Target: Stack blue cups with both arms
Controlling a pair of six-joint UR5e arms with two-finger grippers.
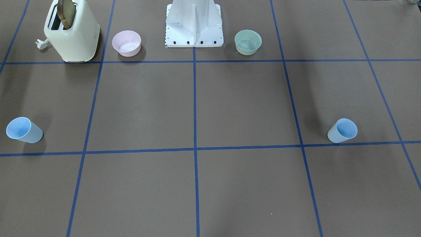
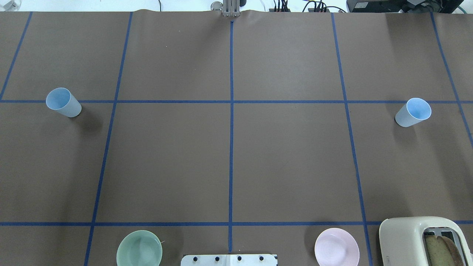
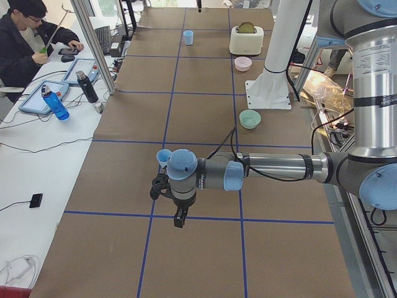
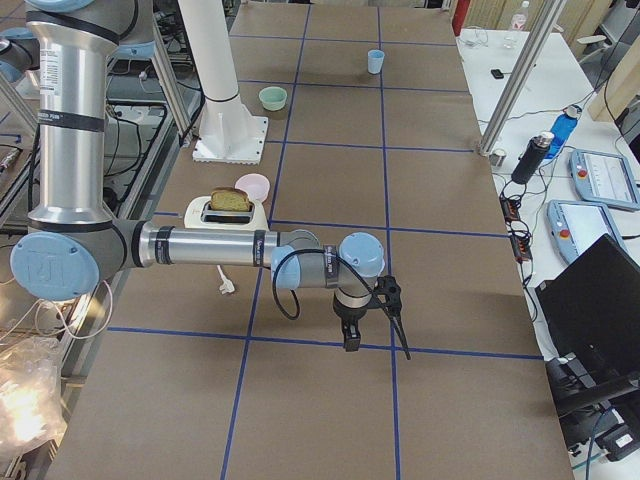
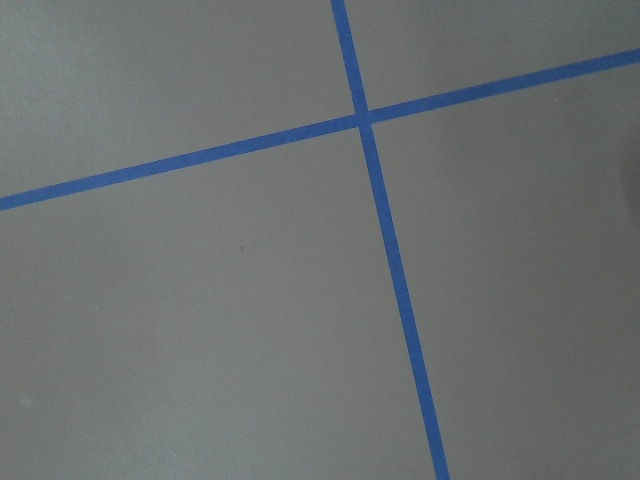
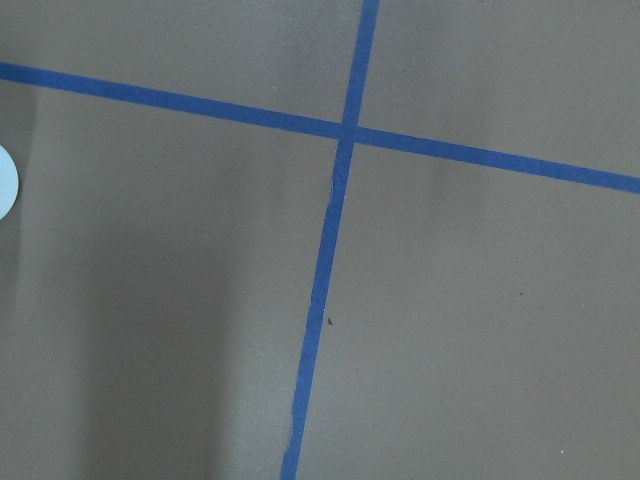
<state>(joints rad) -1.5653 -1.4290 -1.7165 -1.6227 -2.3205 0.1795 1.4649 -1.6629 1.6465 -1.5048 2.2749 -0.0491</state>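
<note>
— Blue tape lines (image 5: 388,260) on the brown table cover (image 5: 200,330) fill both wrist views. Where is the left blue cup (image 3: 164,156)?
— You find it upright on the cover. In the left side view it stands just past the fingers of the left gripper (image 3: 172,205), on their far side, with its lower part hidden behind the wrist.
— And the right blue cup (image 2: 413,112)?
— Upright at the opposite end of the table, on the side of the right gripper (image 4: 378,340). It does not show in the right side view, so I cannot tell you how near those fingers it stands.
— How do the fingers stand?
— Both grippers hang pointing down over the cover. You see them only from the side cameras, so wide or narrow, I cannot tell for either.
— What else is around?
— Back by the white base block (image 1: 194,33) you have a green bowl (image 1: 248,42) towards the left blue cup's side. A pink bowl (image 1: 126,43) and a cream toaster (image 1: 74,36) with a bread slice (image 1: 66,13) stand towards the other side. All of them are well apart from both cups. Between the cups lies the cover with its tape lines.
</note>
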